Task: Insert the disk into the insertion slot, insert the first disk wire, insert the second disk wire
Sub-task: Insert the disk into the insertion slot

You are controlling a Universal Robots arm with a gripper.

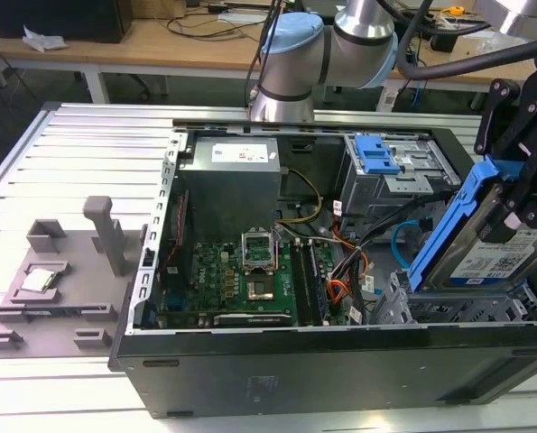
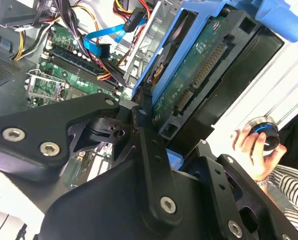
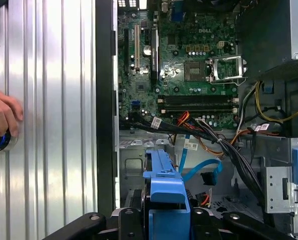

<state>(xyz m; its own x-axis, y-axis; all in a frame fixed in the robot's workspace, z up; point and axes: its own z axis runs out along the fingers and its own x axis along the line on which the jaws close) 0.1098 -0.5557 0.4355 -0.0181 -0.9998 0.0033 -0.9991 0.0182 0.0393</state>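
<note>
Plainly, none of the 3 steps is finished. The gripper (image 1: 518, 185) is pinched on the disk (image 1: 485, 239), with its black fingers (image 2: 147, 131) closed over the blue carrier. It holds the disk steeply tilted in the air at the exterior view's right edge. The disk's lower end hangs just above the insertion slot (image 1: 403, 302), the silver perforated cage in the lower right corner of the open computer case (image 1: 340, 365), but it is not inside. In the first wrist view the carrier's blue front bar (image 3: 166, 187) sits between the gripper links.

In the second wrist view the disk's green underside (image 2: 199, 60) and its connector edge are bare, with no wire attached. A blue cable (image 1: 403, 236) lies loose among the orange and black leads beside the motherboard (image 1: 241, 280). My reading is that seating the disk and plugging both wires are all left to do.

The case lies open on a ribbed aluminium table (image 1: 69, 144). A grey moulded fixture (image 1: 60, 280) sits at the middle left of the exterior view. The larger grey bay with the blue latch (image 1: 376, 153) sits in the upper right of the case, near the power supply (image 1: 232, 180). Wooden benches (image 1: 160, 41) run along the top of the frame. A person's hand (image 3: 1, 117) rests on a round knob (image 2: 263, 131) on the table beside the case.
</note>
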